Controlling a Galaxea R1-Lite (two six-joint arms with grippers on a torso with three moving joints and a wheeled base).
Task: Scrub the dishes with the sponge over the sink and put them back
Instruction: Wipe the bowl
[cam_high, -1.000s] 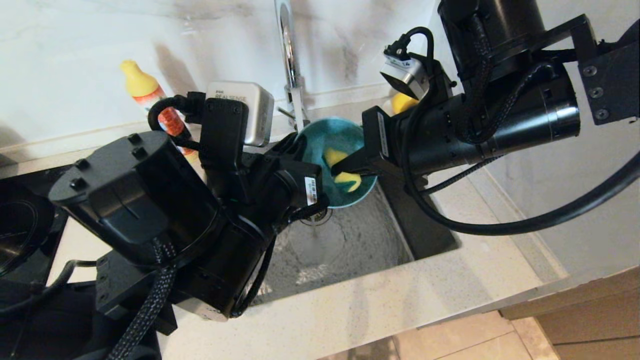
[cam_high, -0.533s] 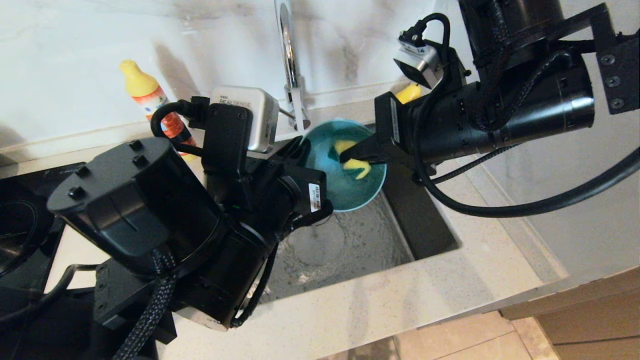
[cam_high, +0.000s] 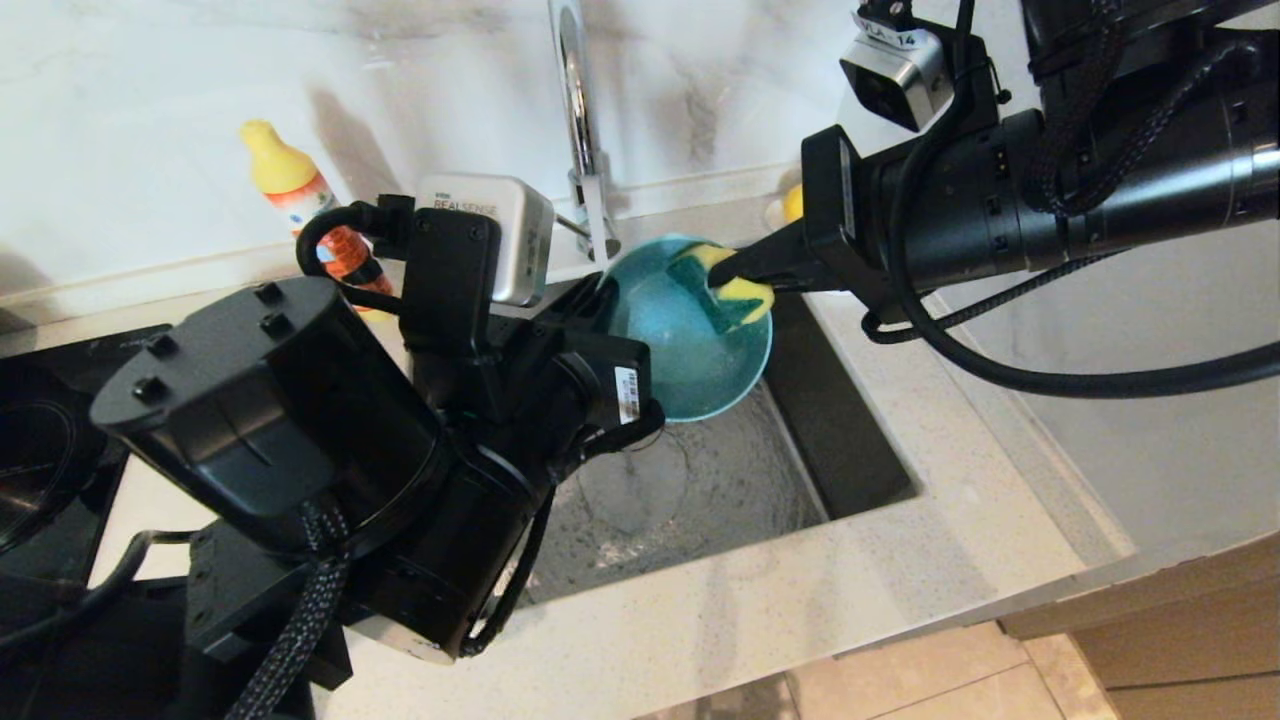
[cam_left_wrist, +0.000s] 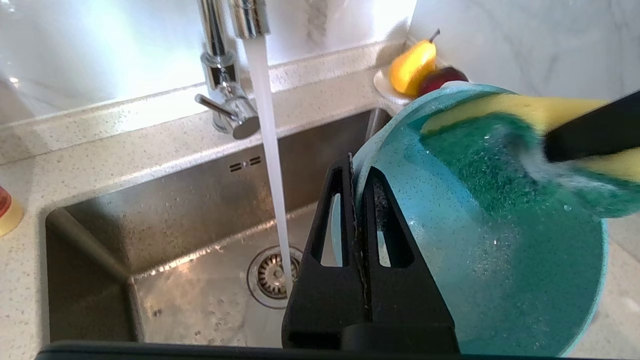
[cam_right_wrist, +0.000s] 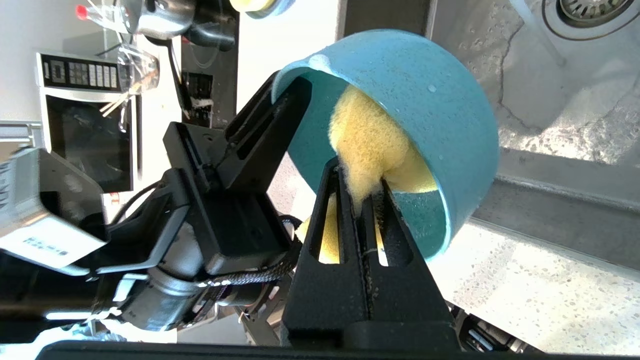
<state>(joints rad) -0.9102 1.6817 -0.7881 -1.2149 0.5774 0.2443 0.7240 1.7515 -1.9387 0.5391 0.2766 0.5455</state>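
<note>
Since the earlier head view, the right gripper (cam_high: 728, 272) has carried the sponge (cam_high: 737, 295) from the middle of the small teal-blue bowl (cam_high: 690, 345) up to its rim at about two o'clock. Its fingers are pinched shut on the sponge, whose green scouring face presses the bowl's inner wall. The left gripper (cam_left_wrist: 356, 200) is clamped shut on the bowl's rim at about nine o'clock, holding the bowl tilted on edge above the sink (cam_high: 700, 480). Water runs from the chrome faucet (cam_left_wrist: 225, 65) to the drain (cam_left_wrist: 272, 275), passing just beside the bowl. The left arm's bulk hides the sink's left half in the head view. A white dish of fruit (cam_left_wrist: 417, 75) sits half hidden behind the bowl, and the detergent bottle (cam_high: 300, 195) is partly covered by the left wrist camera
</note>
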